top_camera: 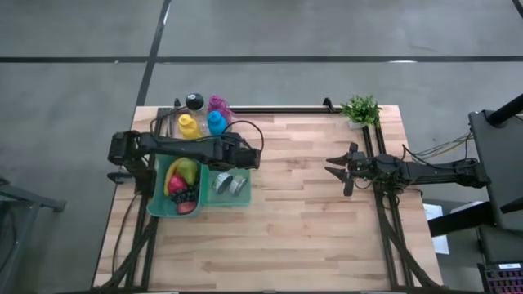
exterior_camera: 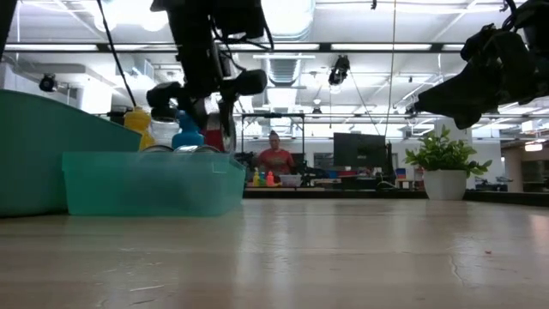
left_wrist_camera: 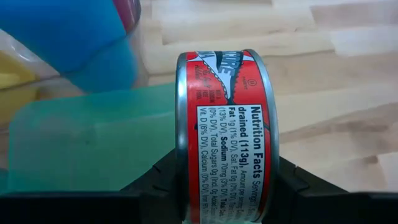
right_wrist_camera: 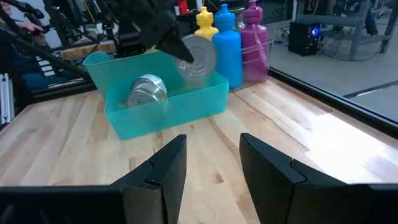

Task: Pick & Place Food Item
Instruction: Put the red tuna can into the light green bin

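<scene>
A red-labelled tin can [left_wrist_camera: 227, 134] stands on edge between the fingers of my left gripper [top_camera: 245, 157], which is shut on it. The can [right_wrist_camera: 198, 57] hangs above the small teal bin [right_wrist_camera: 161, 109]. Two more silver cans [top_camera: 230, 184] lie inside that bin. A larger teal bin [top_camera: 159, 196] beside it holds fruit [top_camera: 184, 175]. My right gripper [top_camera: 339, 167] waits at the table's right side, its fingers a little apart with nothing between them. My left gripper pinches the can between its two fingers, one on each flat end [left_wrist_camera: 180, 155]. The labelled round wall faces the wrist camera. The fingers [left_wrist_camera: 155, 186] slant down from the table's left side. The can is lifted clear, above the bin's far right corner.
Yellow, blue and purple bottles [top_camera: 204, 122] stand in a clear container at the far edge, just behind the bins. A potted plant [top_camera: 360, 109] sits at the far right corner. Bare wooden tabletop [top_camera: 294, 220] spreads between the two arms and toward the near edge.
</scene>
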Robot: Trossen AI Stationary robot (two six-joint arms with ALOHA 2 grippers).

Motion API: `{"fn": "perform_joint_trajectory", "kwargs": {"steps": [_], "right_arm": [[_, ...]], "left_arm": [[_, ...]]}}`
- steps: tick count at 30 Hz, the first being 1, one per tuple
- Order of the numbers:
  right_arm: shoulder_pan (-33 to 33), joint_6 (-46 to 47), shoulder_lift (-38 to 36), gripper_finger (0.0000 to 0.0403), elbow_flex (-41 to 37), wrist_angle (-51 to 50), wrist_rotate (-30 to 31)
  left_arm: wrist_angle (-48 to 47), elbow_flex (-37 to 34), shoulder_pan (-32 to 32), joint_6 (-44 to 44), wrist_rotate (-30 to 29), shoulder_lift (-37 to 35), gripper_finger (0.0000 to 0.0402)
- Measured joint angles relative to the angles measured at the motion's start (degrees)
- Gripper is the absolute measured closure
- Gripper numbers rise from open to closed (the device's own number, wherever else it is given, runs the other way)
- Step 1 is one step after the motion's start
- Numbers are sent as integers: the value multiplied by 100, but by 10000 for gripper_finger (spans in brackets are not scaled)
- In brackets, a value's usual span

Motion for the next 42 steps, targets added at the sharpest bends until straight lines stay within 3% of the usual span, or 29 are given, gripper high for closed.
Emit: {"fn": "perform_joint_trajectory", "kwargs": {"steps": [19,35,42], "right_arm": [[2,0,0,256,0,0,0],[2,0,2,256,0,0,0],[2,-1,2,256,0,0,0]], "left_arm": [[1471,-1435,36,-515,627,17,263],[1659,-1583,43,-492,738,17,263],[1651,-1583,56,-472,720,13,153]]}}
